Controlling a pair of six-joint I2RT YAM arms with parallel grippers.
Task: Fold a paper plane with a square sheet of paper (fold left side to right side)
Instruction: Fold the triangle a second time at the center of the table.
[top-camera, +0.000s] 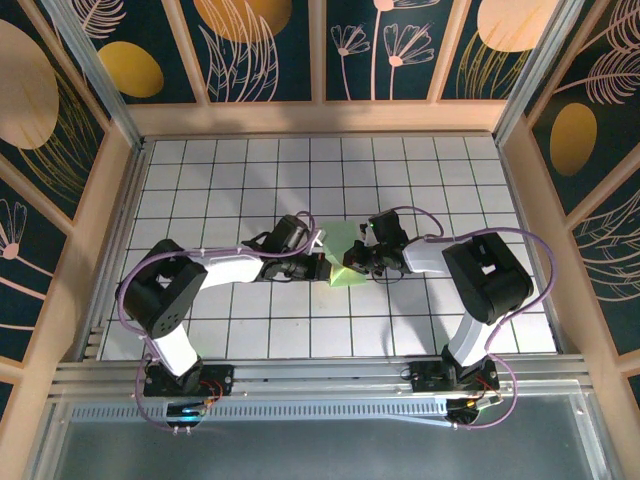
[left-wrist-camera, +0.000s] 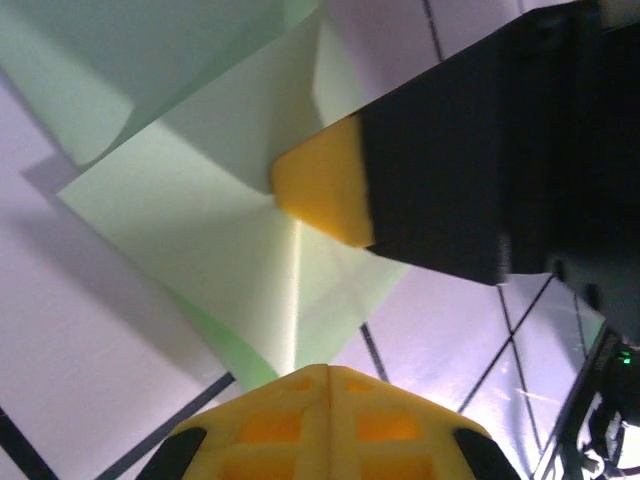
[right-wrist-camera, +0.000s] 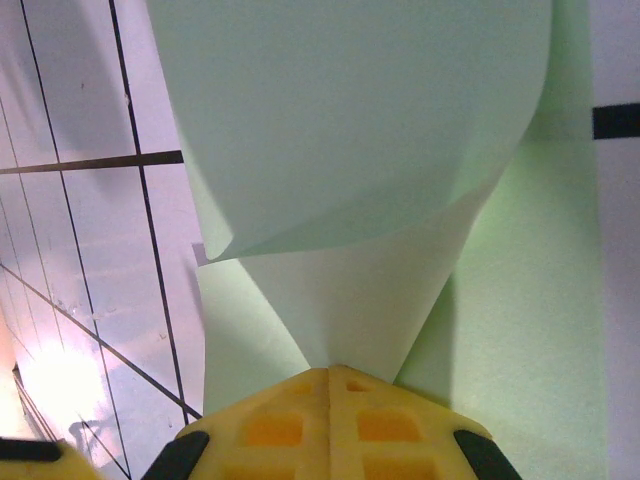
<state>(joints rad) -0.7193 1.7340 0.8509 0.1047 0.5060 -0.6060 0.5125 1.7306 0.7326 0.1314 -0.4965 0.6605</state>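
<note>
Paper (top-camera: 345, 257) on table (top-camera: 250, 190) between left fingers (left-wrist-camera: 270, 432), right fingers (right-wrist-camera: 390, 432).

The paper sheet (right-wrist-camera: 350, 120) is thin, smooth, matt pale-green paper. The worktop (top-camera: 250, 180) is white tiles with a slight sheen. The left claw (left-wrist-camera: 328, 385) is matt yellow plastic. The frame (top-camera: 320, 118) is pale wood.

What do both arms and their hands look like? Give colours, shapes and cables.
The left arm and the right arm have white tubular links, bulky black joint housings and thin purple cables looping alongside. The left hand and the right hand are black-bodied, with yellow fingers moulded in a grid of square recesses and black inserts at the corners.
</note>
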